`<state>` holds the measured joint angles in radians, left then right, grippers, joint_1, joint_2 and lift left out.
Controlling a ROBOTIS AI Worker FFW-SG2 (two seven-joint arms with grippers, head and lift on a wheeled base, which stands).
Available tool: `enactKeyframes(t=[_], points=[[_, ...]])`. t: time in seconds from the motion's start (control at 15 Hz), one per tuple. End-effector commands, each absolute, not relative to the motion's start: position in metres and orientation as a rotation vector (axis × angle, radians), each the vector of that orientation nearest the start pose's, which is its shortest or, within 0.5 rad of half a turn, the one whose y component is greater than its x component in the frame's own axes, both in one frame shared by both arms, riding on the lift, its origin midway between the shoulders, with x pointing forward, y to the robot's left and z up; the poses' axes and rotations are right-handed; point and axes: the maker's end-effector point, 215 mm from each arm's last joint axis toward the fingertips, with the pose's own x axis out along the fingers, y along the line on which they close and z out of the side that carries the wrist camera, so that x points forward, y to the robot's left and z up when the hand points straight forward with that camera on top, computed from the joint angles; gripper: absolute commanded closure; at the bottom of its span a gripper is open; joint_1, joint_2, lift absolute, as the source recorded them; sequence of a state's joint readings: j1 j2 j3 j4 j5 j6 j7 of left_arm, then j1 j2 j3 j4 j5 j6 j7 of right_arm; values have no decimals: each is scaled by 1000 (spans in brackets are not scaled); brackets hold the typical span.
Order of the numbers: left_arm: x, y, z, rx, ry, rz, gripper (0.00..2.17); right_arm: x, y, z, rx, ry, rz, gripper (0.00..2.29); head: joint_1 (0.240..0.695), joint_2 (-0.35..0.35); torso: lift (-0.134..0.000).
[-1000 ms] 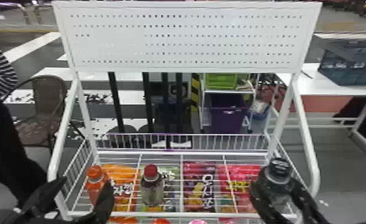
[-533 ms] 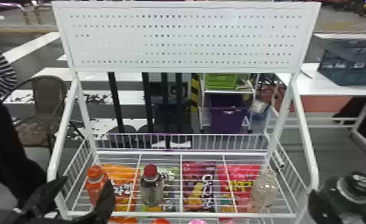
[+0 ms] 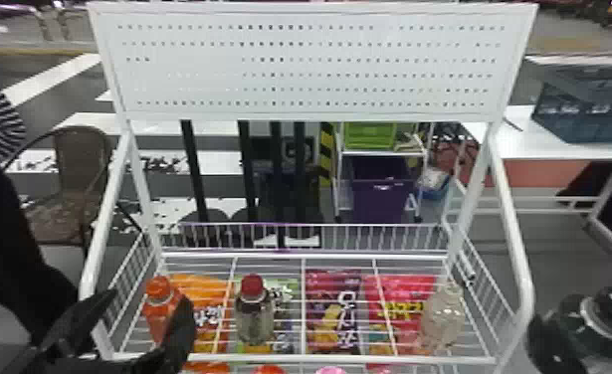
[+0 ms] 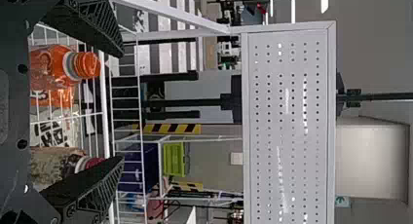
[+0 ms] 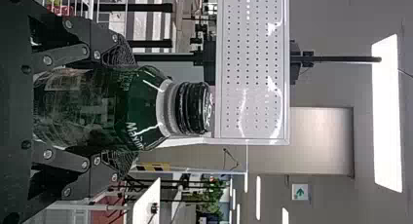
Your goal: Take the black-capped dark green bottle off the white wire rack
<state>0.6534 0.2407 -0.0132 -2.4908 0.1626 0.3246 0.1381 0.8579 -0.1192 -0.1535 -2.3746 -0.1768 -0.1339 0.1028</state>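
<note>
Head view: the panel (image 3: 299, 67) at twelve o'clock looked like smooth, painted metal. The purple bag (image 3: 316, 286) at six was glossy plastic film; the bottle (image 3: 582, 335) at four, smooth, shiny plastic.

Black-capped dark green bottle (image 3: 582, 322): glossy, pale band at neck, ridged cap on, white lettering on shoulder. Roughly upright, body between the fingers of the right claw (image 3: 542, 343), neck and cap standing above the fingertips. Off the rack. White wire rack (image 3: 289, 358): upright, slatted basket, perforated panel on top; stands to the left of that claw, bottle outside its right side rail.
</note>
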Motion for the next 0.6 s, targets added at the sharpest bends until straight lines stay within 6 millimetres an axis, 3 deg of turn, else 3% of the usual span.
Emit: enactKeyframes(t=[0.0,0.53], points=[[408,226,-257,41,73,-57,144,356,-265,-251,-23,-84,86,1312,499,0,0],[409,226,-257,40,77,-57,144,360,-268,-259,-28,-58,84,1312,499,0,0]])
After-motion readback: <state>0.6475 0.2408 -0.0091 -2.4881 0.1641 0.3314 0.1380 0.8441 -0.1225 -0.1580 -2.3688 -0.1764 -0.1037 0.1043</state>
